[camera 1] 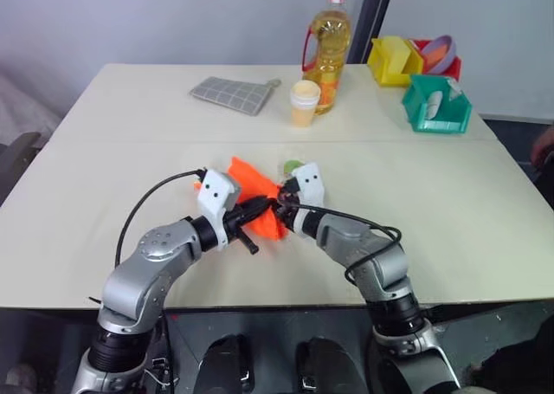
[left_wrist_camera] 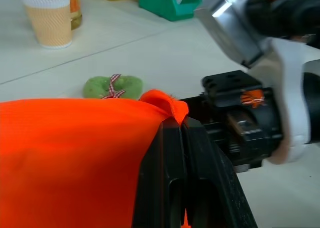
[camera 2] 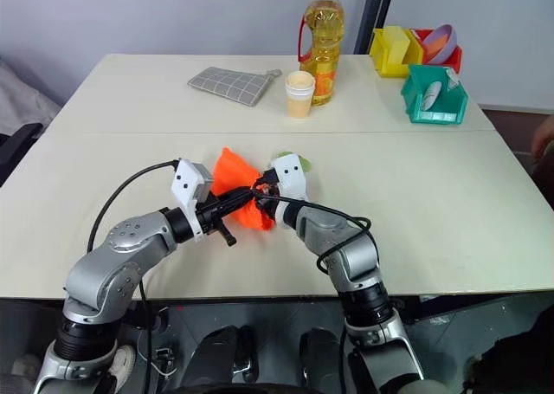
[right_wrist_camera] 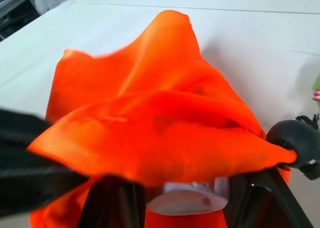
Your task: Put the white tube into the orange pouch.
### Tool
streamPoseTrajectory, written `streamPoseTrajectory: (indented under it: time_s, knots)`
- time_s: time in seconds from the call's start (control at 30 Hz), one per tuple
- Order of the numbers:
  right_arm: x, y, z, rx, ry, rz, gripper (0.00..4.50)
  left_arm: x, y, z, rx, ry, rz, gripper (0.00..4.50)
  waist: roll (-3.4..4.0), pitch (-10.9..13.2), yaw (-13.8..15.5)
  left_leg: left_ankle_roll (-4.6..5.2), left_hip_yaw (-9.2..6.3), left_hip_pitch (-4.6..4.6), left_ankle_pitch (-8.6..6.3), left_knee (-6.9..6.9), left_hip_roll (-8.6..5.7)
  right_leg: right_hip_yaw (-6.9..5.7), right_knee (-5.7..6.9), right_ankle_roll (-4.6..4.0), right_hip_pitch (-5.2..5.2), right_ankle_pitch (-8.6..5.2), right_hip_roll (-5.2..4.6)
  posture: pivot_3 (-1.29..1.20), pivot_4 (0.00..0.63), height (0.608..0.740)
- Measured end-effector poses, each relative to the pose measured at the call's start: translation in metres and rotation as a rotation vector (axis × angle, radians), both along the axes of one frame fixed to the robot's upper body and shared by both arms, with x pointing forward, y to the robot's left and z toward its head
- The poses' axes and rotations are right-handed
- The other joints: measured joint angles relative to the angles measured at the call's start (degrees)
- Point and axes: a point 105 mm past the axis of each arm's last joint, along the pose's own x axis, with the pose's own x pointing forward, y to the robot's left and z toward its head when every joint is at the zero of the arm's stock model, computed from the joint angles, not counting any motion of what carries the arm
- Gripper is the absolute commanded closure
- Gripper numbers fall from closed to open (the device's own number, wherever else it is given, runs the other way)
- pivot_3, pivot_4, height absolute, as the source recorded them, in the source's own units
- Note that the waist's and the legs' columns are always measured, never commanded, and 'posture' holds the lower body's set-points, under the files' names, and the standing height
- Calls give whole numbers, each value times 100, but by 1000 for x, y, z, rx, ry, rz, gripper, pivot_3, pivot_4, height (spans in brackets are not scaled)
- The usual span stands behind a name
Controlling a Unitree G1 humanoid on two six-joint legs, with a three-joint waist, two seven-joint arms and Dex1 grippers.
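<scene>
The orange pouch (camera 1: 252,183) is bunched up and lifted near the table's front middle, between my two grippers. My left gripper (left_wrist_camera: 184,133) is shut, pinching a corner of the pouch's rim. From the opposite side my right gripper (right_wrist_camera: 185,200) is opening around the white tube (right_wrist_camera: 187,198). The tube's end sits just under the raised orange lip at the pouch's mouth, and the rest of it is hidden. A green round ornament (left_wrist_camera: 112,86) lies on the table just behind the pouch.
At the back of the table stand a tall yellow oil bottle (camera 1: 327,48) and a cream paper cup (camera 1: 304,102). A grey checked cloth (camera 1: 232,94) lies to their left. Green (camera 1: 435,104), yellow (camera 1: 394,59) and red (camera 1: 441,54) bins are at the back right.
</scene>
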Motion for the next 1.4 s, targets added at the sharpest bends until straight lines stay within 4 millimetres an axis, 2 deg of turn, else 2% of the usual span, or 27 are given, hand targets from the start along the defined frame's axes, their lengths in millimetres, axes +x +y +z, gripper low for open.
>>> streamPoseTrajectory:
  time_s: [0.1, 0.2, 0.23, 0.5, 0.57, 0.67, 0.7, 0.77, 0.9, 1.07, 1.2, 1.4]
  knots:
    - [-2, 0, -2, -15, 3, 20, 1764, 0, 3, -1, 15, 0, 7, 4500, 0, 0, -3, 1, 1, -1, -1, 0, 0, 0, 0, 0, -1, 0, 0, 0, 150, 740]
    - [-6, -6, -4, -44, -5, 46, 232, 0, 6, -3, 23, 4, 13, 4500, 0, 0, 0, 2, 0, -1, -2, -1, 0, 0, 0, -1, -2, 0, -1, 0, 150, 740]
    - [-10, -10, -5, -66, -14, 63, 11, 0, 7, -4, 28, 6, 16, 4500, 1, 0, 0, 6, 1, -2, -5, -2, 0, 0, -1, -1, -3, -1, -3, 0, 150, 740]
    - [-52, -40, 5, -147, -93, 231, 11, -7, 31, -20, 64, 60, 31, 4500, 1, 1, -1, 5, -1, -4, -17, -9, 1, 2, -2, -19, -12, -11, -4, 0, 150, 740]
    - [-63, -50, 8, -162, -103, 280, 11, -11, 42, -23, 65, 80, 30, 4500, 0, 1, 2, 5, -1, -5, -19, -8, 1, 2, -4, -21, -12, -12, -5, 0, 150, 740]
    - [-67, -59, 15, -172, -133, 308, 11, -14, 60, -24, 76, 96, 38, 4500, 0, 1, -7, 1, -1, -4, -20, -8, 1, 3, -5, -27, -15, -13, -5, 0, 150, 740]
    - [-66, -61, 17, -172, -144, 305, 1, -14, 63, -24, 79, 97, 39, 4234, 0, 1, -4, 0, -1, -4, -21, -8, 1, 3, -5, -28, -16, -14, -5, 0, 150, 740]
    - [-60, -63, 21, -177, -169, 295, 0, -15, 73, -27, 86, 113, 42, 3590, 0, 1, -5, -1, -1, -4, -21, -8, 1, 4, -6, -36, -41, -17, -6, 0, 150, 740]
    - [-29, -80, 16, -265, -195, 197, 0, -16, 90, -32, 111, 134, 52, 1601, 1, 1, 8, -1, 2, -10, -22, -7, 0, 6, -8, -39, -50, -16, -11, 0, 150, 740]
    - [1, -86, 3, -364, -233, 142, 0, -16, 91, -29, 92, 119, 40, 1601, 1, 1, -5, 7, 5, -18, -17, -9, 0, 6, -8, -39, -42, -16, -11, 0, 150, 740]
    - [24, -87, 1, -440, -302, 126, 0, -19, 84, -25, 46, 110, 12, 1601, 3, 2, -39, 5, 9, -17, -6, -9, 1, 8, -6, -36, -32, -15, -7, 0, 150, 740]
    - [41, -79, -14, -471, -320, 178, 0, -20, 82, -23, 27, 109, 3, 1601, 3, 2, -108, -19, 13, -17, 11, -7, 0, 6, -4, -16, -27, -6, -4, 0, 150, 740]
